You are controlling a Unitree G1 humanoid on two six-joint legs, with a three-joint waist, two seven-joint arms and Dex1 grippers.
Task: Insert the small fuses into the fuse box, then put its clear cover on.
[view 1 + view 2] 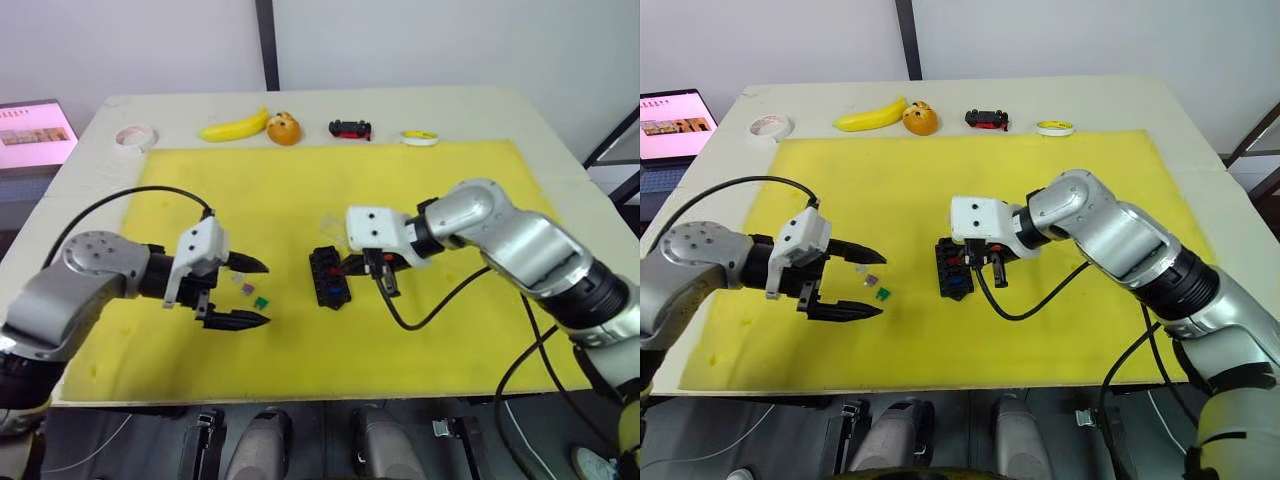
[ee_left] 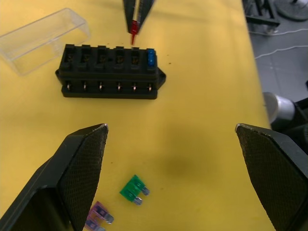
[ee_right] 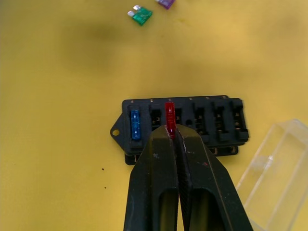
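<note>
The right gripper (image 3: 171, 132) is pinched tight on a red fuse (image 3: 169, 111). It holds the fuse right over the fuse box (image 3: 183, 126), at a slot next to the blue fuse (image 3: 135, 124) that already sits in the box. The fuse box lies on the yellow mat (image 1: 450, 330), near the middle of it.

The left gripper (image 1: 245, 292) is wide open and holds nothing. It hangs over the mat beside the fuse box, on the side away from the right gripper. Between its fingers, on the mat, lie a green fuse (image 2: 133, 189) and a purple fuse (image 2: 98, 215). There is one more, a whitish one, next to the purple one.

The clear cover (image 2: 42, 38) lies on the mat just beside the fuse box, on its far side from the loose fuses.

What could go wrong? The red fuse is tiny and its legs have to meet the slot just right. If it is a bit tilted or off to one side, it could jam, bend, or pop out of the fingers. A hard push could also slide the box, since nothing holds it down.

Counting: one fuse box, one clear cover, one blue fuse in the box, one red fuse in the gripper, and one green, one purple and one whitish fuse lying loose.
</note>
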